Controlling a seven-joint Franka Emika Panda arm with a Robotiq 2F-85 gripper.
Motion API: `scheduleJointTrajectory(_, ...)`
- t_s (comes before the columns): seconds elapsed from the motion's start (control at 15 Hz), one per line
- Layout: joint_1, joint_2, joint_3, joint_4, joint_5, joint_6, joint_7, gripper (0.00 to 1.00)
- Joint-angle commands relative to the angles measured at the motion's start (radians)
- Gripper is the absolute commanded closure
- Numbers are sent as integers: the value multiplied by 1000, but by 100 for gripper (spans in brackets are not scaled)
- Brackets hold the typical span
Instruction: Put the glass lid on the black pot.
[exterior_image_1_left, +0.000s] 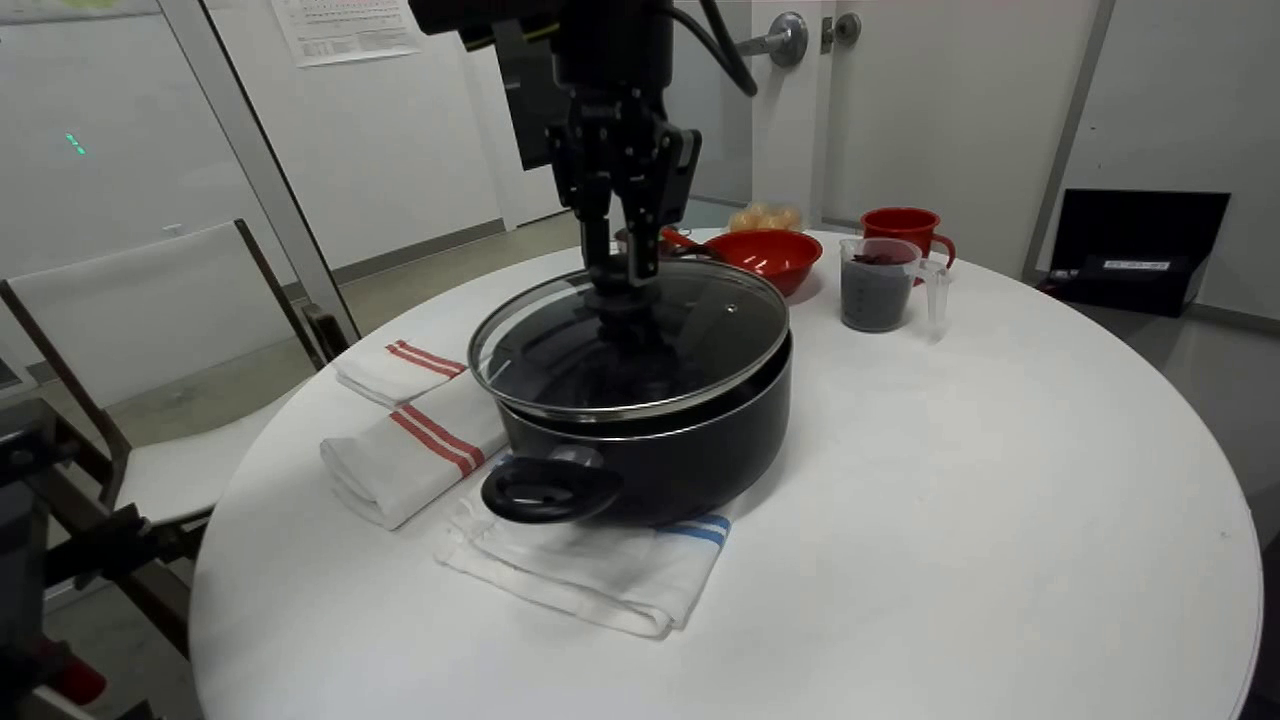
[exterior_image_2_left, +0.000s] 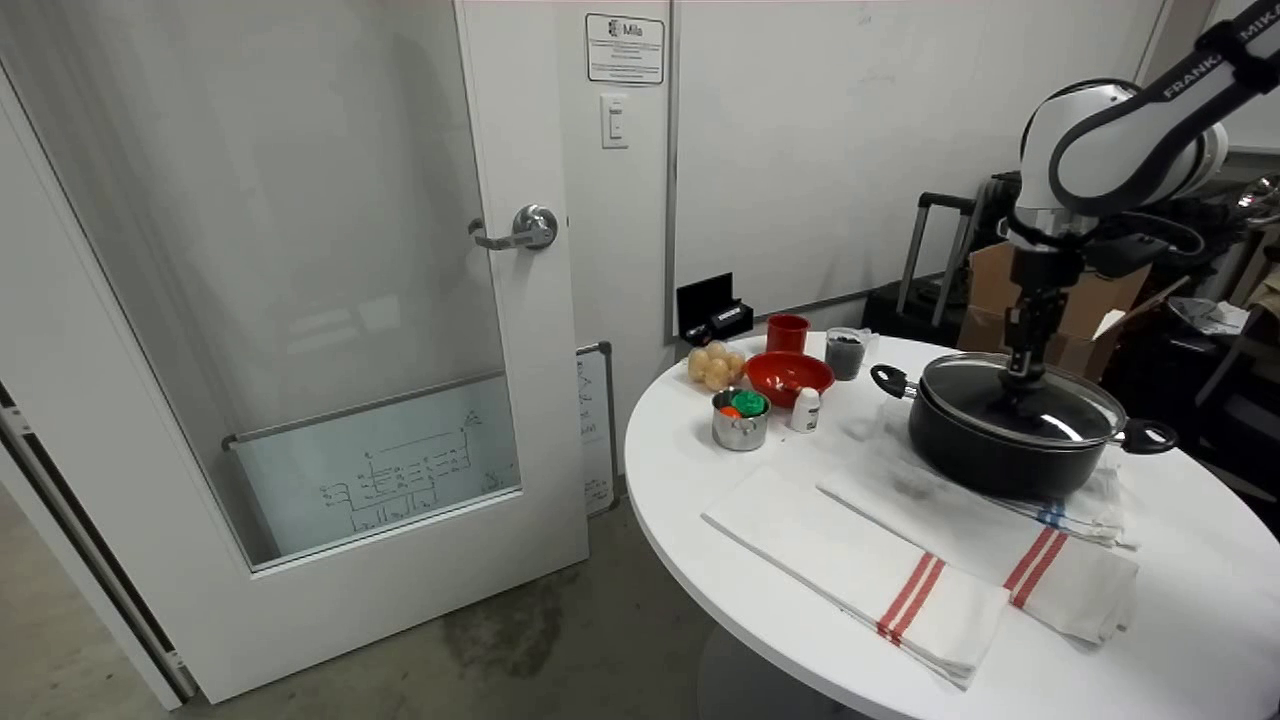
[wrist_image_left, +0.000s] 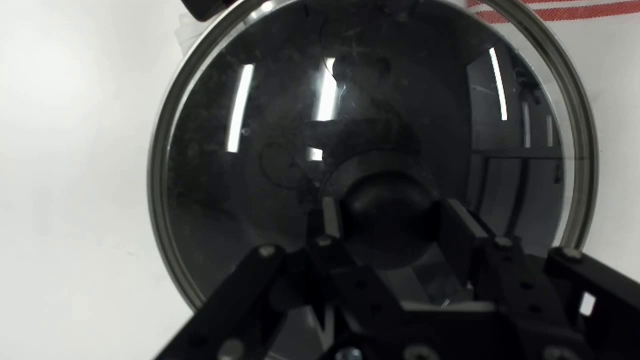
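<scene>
Nearest to the wrist camera is your hand (wrist_image_left: 391, 220), and its two fingers (wrist_image_left: 331, 217) stand narrow, one at each side of the dark knob (wrist_image_left: 390, 200); by all appearance they are holding it. So you have the lid (exterior_image_1_left: 690, 365) in your grip, over the black pot (exterior_image_1_left: 690, 470), where it covers nearly the whole mouth. Under the pot is a folded towel (exterior_image_1_left: 600, 572), and both are on the white desk (exterior_image_1_left: 1000, 520). About the progress: grasping the lid and carrying it over the pot look done, but the seating is not yet finished. You can see in an exterior view a dark gap between the metal rim (exterior_image_1_left: 610, 415) and the edge of the pot, and the lid seems slightly tilted or raised, and shifted toward one handle (exterior_image_1_left: 550, 490). Whether some part of the rim touches the pot cannot be told. What is left for you, probably, is a small centring, a gentle lowering, and the release of the knob.
</scene>
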Motion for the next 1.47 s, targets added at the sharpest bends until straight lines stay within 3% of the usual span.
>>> scheduleJointTrajectory(0.0, -2, -7, -1, 5, 22, 8, 2, 75)
scheduleJointTrajectory(1.4, -4, 32, -2, 47, 18, -4, 0, 75)
